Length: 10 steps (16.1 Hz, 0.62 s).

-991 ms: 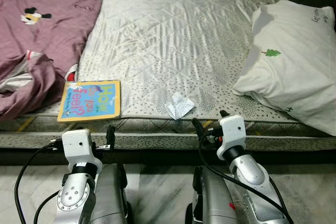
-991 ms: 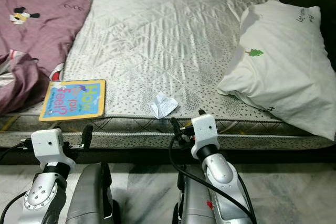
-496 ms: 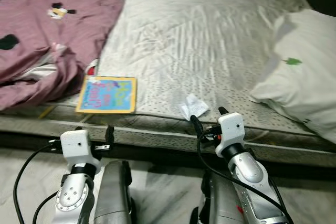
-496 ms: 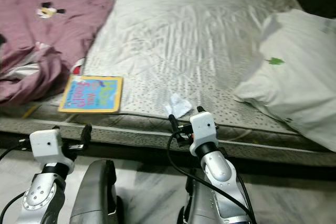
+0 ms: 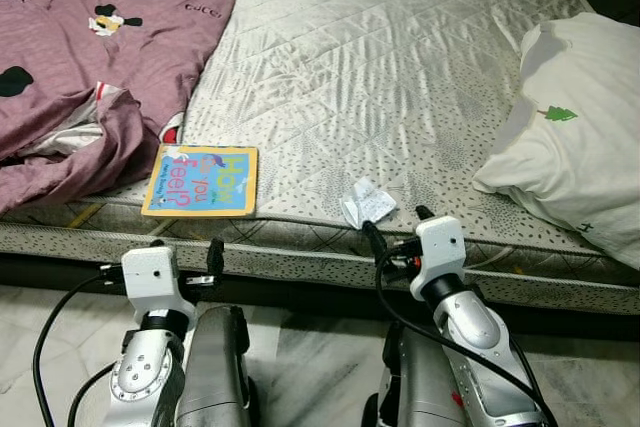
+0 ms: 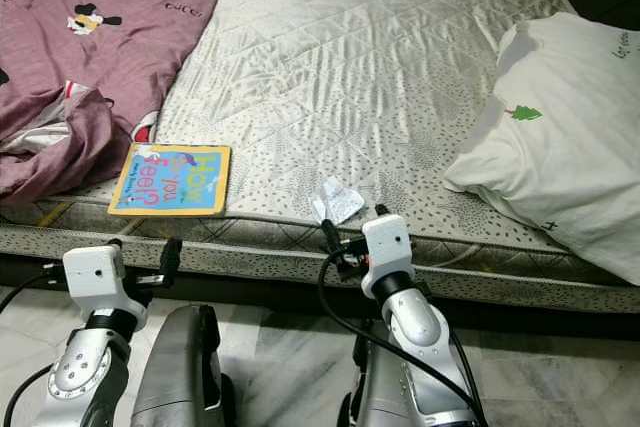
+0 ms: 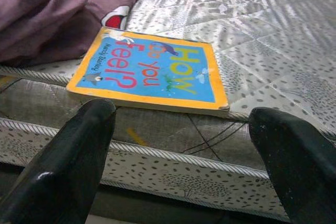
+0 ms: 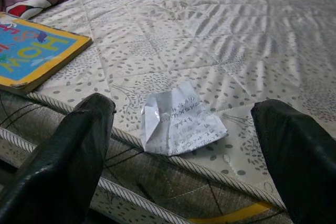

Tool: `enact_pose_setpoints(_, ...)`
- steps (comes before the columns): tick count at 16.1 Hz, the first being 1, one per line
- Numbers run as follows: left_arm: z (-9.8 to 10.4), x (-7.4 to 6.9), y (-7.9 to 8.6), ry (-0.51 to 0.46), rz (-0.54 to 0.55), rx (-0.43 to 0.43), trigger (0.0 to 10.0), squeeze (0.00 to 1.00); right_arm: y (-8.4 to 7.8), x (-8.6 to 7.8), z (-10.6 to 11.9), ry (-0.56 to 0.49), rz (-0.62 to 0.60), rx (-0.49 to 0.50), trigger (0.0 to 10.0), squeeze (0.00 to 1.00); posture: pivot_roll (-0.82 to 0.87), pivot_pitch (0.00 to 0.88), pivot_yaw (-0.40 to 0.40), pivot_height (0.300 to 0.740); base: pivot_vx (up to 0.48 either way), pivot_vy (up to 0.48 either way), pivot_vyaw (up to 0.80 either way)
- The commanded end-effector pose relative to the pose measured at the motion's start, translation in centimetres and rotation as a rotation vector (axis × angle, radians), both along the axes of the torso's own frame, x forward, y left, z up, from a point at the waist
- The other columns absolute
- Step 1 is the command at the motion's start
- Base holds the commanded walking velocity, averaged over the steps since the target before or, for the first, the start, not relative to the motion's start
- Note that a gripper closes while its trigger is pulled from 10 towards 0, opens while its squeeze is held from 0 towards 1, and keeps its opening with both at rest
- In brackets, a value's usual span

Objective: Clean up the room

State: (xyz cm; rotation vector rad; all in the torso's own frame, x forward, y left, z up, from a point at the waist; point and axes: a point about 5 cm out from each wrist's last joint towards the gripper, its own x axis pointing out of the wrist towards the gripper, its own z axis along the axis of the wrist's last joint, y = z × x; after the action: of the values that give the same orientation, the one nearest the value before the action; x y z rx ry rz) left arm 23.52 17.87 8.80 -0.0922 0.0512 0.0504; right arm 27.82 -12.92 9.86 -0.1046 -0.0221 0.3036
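Head views: crumpled paper [image 5: 367,203] on the mattress [image 5: 400,67] edge, just ahead of right pincer [image 5: 396,230], the nearer arm. Left wrist: left pincer [image 7: 184,156] spread empty facing book [image 7: 152,72]. Right wrist: fingers [image 8: 79,145] spread, paper lying between and beyond them.

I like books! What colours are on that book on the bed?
The book is blue with a yellow border, clearest in the left wrist view.

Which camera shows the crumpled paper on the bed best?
The right wrist view: the paper lies close and sharp at the mattress edge, print visible. Both eye views show it small; the left wrist view faces the book.
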Motion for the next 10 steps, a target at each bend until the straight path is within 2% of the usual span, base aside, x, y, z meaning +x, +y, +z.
enact_pose_setpoints(1, -0.32, -0.28, -0.07, 0.019, -0.004, -0.004, 10.0, 0.00, -0.14, -0.03, -0.09, 0.003, -0.005, 0.007, 10.0, 0.00, 0.05, 0.166, -0.046, 0.557, 0.277, 0.000, 0.00)
enact_pose_setpoints(6, -0.31, -0.23, -0.06, 0.022, -0.007, -0.002, 10.0, 0.00, -0.16, 0.05, -0.18, 0.006, -0.015, 0.007, 10.0, 0.00, 0.05, 0.175, -0.045, 0.557, 0.286, 0.000, 0.00)
enact_pose_setpoints(10, -0.23, -0.21, -0.10, 0.018, -0.008, 0.001, 10.0, 0.00, -0.10, 0.13, -0.20, 0.008, -0.010, 0.014, 10.0, 0.00, 0.05, 0.177, -0.046, 0.557, 0.000, 0.000, 0.00)
